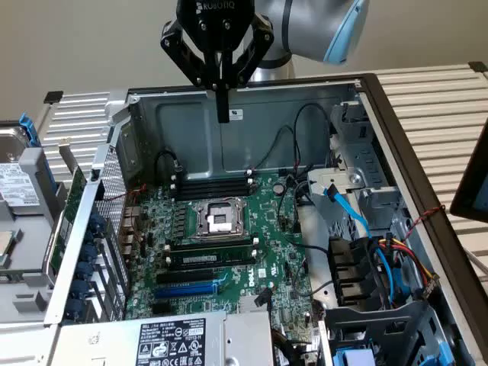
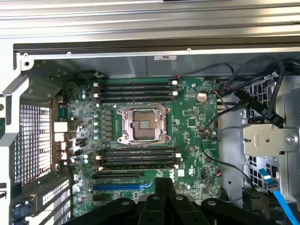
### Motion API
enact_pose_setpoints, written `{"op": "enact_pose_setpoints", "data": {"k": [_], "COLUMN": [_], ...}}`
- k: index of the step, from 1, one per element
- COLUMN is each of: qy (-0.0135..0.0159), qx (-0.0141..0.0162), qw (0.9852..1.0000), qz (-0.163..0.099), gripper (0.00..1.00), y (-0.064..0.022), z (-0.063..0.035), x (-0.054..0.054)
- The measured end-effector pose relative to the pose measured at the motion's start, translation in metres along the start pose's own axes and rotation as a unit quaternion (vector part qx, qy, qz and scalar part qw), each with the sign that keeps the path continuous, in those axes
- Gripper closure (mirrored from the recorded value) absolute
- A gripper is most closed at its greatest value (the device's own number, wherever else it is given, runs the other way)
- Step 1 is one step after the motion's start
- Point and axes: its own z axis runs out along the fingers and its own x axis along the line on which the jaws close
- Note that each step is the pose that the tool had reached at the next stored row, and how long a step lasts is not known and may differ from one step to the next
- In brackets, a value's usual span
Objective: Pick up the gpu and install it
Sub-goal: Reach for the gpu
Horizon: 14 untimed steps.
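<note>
Closed, empty end effector [image 1: 223, 114] above motherboard [image 1: 278, 229], gpu [image 1: 69, 210] well apart beyond case wall [image 1: 113, 191].

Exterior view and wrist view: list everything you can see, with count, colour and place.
grey metal computer case: one, grey, open, centre
large green motherboard: one, green, flat inside the case
silver processor socket: one, silver, middle of the motherboard
thin long black memory sticks: several, black, in slots on both sides of the socket
blue expansion slot: one, blue, on the motherboard beside the power supply
silver power supply: one, silver with a white label, bottom of the exterior view
light blue flat cable: one, inside the case, the exterior view's right
grey hard drive: one, outside the case, the exterior view's left
black gripper: one, shut, empty, above the case's far wall
silver robot arm: one, behind the case
</note>
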Motion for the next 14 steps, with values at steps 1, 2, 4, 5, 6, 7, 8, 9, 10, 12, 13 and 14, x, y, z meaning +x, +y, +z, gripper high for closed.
{"op": "enact_pose_setpoints", "data": {"k": [1, 2, 4, 5, 6, 7, 8, 9, 10, 12, 13, 14], "qy": [0.0, 0.0, 0.0, 0.0, 0.0, 0.0, 0.0, 0.0, 0.0, 0.0, 0.0, 0.0001], "qx": [0.0, 0.0, 0.0, 0.0, 0.0, 0.0, 0.0, 0.0, 0.0, 0.0, 0.0001, 0.0001], "qw": [1.0, 1.0, 1.0, 1.0, 1.0, 1.0, 1.0, 1.0, 1.0, 1.0, 1.0, 1.0], "qz": [0.0, 0.0, 0.0, 0.0, 0.0, 0.0, 0.0, 0.0, 0.0, 0.0, 0.0, 0.0], "gripper": [0.89, 0.89, 0.89, 0.89, 0.89, 0.89, 0.89, 0.89, 0.89, 0.89, 0.89, 0.89], "y": [0.0, 0.0, 0.0, 0.0, 0.0, 0.0, 0.0, 0.0, 0.0, 0.0, -0.0002, -0.0004], "z": [0.0, 0.0, 0.0, 0.0, 0.0, 0.0, 0.0, 0.0, 0.0, 0.0, -0.0001, -0.0002], "x": [0.0, 0.0, 0.0, 0.0, 0.0, 0.0, 0.0, 0.0, 0.0, 0.0004, 0.0022, 0.0056]}}
